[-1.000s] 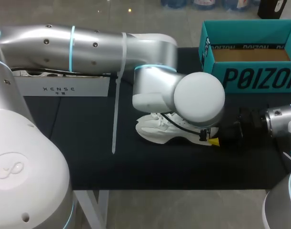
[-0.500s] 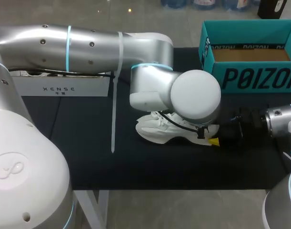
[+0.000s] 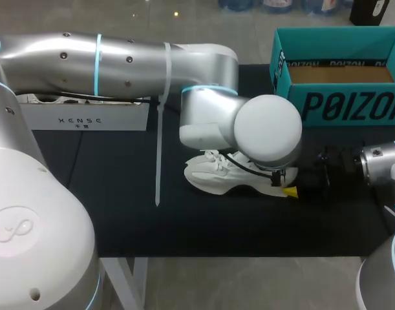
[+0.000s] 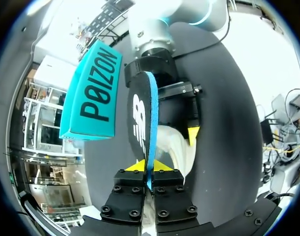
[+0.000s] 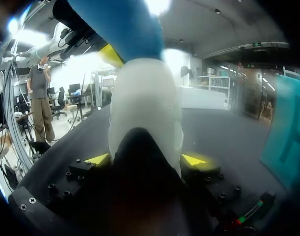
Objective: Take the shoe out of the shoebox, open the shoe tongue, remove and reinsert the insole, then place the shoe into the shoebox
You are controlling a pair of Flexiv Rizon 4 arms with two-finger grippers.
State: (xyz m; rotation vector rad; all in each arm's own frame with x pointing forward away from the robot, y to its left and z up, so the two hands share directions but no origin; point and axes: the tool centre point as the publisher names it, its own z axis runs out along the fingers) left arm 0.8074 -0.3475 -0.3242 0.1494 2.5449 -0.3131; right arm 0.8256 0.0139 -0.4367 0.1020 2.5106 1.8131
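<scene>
A white shoe [image 3: 213, 177] lies on its sole on the black table mat, heel toward my right arm. My right gripper [image 3: 294, 184] has its fingers on both sides of the heel; in the right wrist view the shoe [image 5: 145, 108] fills the gap of the gripper [image 5: 146, 160]. My left arm reaches over the shoe and hides its own gripper in the head view. In the left wrist view the left gripper [image 4: 150, 166] is shut on the edge of the black, blue-edged insole [image 4: 140, 118], which stands on edge above the shoe [image 4: 177, 147]. The teal shoebox [image 3: 352, 106] stands open at the back right.
A white sign block [image 3: 87, 116] stands at the back left of the mat. A white strap [image 3: 160, 129] hangs down from my left arm. Bare black mat [image 3: 119, 219] lies in front and to the left of the shoe.
My left arm swayed slightly to the left and came back. The shoe and the right gripper have not moved.
</scene>
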